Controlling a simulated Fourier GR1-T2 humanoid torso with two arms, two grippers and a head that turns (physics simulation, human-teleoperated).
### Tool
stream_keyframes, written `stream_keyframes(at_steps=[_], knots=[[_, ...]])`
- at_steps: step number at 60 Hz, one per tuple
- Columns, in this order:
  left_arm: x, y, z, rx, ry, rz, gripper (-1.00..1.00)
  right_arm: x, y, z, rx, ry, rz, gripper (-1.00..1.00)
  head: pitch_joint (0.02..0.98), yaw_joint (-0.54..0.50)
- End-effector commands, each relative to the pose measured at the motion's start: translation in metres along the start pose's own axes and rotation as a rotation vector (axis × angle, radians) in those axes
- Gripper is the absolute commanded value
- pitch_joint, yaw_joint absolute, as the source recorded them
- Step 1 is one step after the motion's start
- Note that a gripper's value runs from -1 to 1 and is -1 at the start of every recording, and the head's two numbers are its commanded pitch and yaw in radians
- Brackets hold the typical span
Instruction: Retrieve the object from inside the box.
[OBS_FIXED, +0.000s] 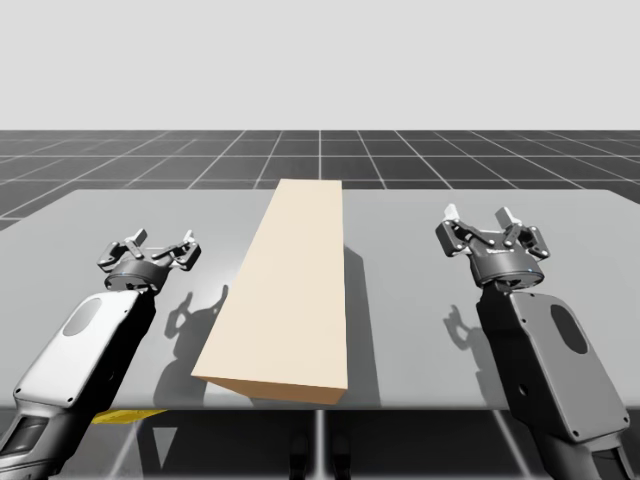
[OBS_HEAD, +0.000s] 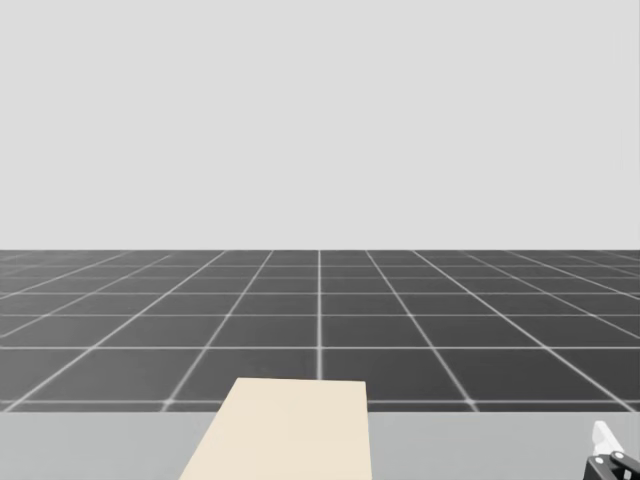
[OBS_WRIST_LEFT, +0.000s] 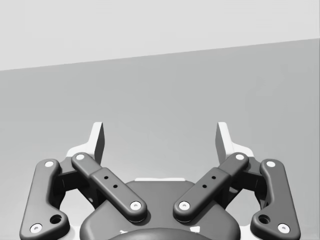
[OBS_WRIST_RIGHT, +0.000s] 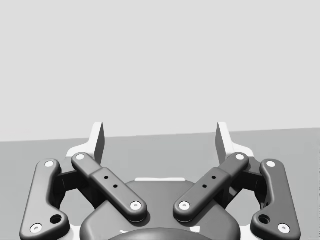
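High view: the long pale-beige rectangular box (OBS_FIXED: 285, 290) is lying closed at the middle of the flat grey table (OBS_FIXED: 420, 300), with my left gripper (OBS_FIXED: 163, 240) and my right gripper (OBS_FIXED: 481, 216) hovering well apart from it on either side. Head view: the box's top is showing unbroken, so the object is hidden, presumably inside. Wrist views: both pairs of jaws are standing open and empty, so I judge the task is at its opening step, calling next for an approach to the box and opening it.

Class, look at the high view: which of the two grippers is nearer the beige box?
My left gripper: the gap of bare table to the box is narrower than on my right gripper's side.
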Motion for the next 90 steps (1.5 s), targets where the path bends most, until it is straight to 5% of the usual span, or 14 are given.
stream_keyframes(at_steps=[1, 8, 14, 19, 29, 32, 33, 36, 39, 41, 58, 71, 81, 90], knots=[[0.000, 0.000, -0.001, -0.001, 0.000, -0.002, -1.00, -0.001, 0.000, 0.001, -0.034, -0.014, -0.017, -1.00, 0.123, 0.00], [-0.001, 0.000, -0.001, -0.001, 0.004, -0.005, -1.00, -0.001, -0.001, -0.001, 0.007, 0.017, 0.005, -1.00, 0.123, 0.00], [-0.004, 0.003, -0.002, -0.015, 0.053, -0.010, -1.00, -0.003, -0.007, -0.002, 0.029, 0.126, -0.004, -1.00, 0.123, 0.00], [-0.015, 0.004, -0.006, -0.079, 0.177, -0.088, -1.00, -0.010, -0.013, -0.004, 0.063, 0.221, -0.002, -1.00, 0.123, 0.00], [-0.027, -0.002, -0.004, -0.194, 0.283, -0.158, -1.00, -0.021, -0.013, -0.004, 0.141, 0.295, 0.058, -1.00, 0.125, 0.00], [-0.033, -0.006, -0.001, -0.272, 0.318, -0.210, -1.00, -0.026, -0.009, -0.001, 0.214, 0.335, 0.076, -1.00, 0.124, 0.00], [-0.033, -0.008, 0.001, -0.305, 0.311, -0.224, -1.00, -0.027, -0.007, 0.000, 0.231, 0.334, 0.088, -1.00, 0.124, 0.00], [-0.031, -0.016, 0.010, -0.407, 0.261, -0.253, -1.00, -0.027, -0.002, 0.004, 0.318, 0.338, 0.063, -1.00, 0.124, 0.00], [-0.029, -0.026, 0.021, -0.523, 0.218, -0.267, -1.00, -0.027, 0.003, 0.008, 0.391, 0.316, 0.080, -1.00, 0.124, 0.00], [-0.028, -0.035, 0.029, -0.584, 0.200, -0.288, -1.00, -0.028, 0.007, 0.012, 0.446, 0.331, 0.061, -1.00, 0.124, 0.00], [-0.030, -0.074, 0.064, -0.841, 0.144, -0.407, -1.00, -0.032, 0.037, 0.036, 0.719, 0.287, 0.117, -1.00, 0.123, -0.01], [-0.020, -0.101, 0.095, -1.042, 0.055, -0.390, -1.00, -0.031, 0.052, 0.051, 0.853, 0.230, 0.161, -1.00, 0.125, -0.01], [-0.013, -0.116, 0.105, -1.066, 0.017, -0.404, -1.00, -0.031, 0.054, 0.053, 0.868, 0.230, 0.160, -1.00, 0.123, -0.01], [-0.015, -0.125, 0.094, -1.062, 0.027, -0.320, -1.00, -0.037, 0.057, 0.052, 0.877, 0.247, 0.167, -1.00, 0.123, -0.01]])
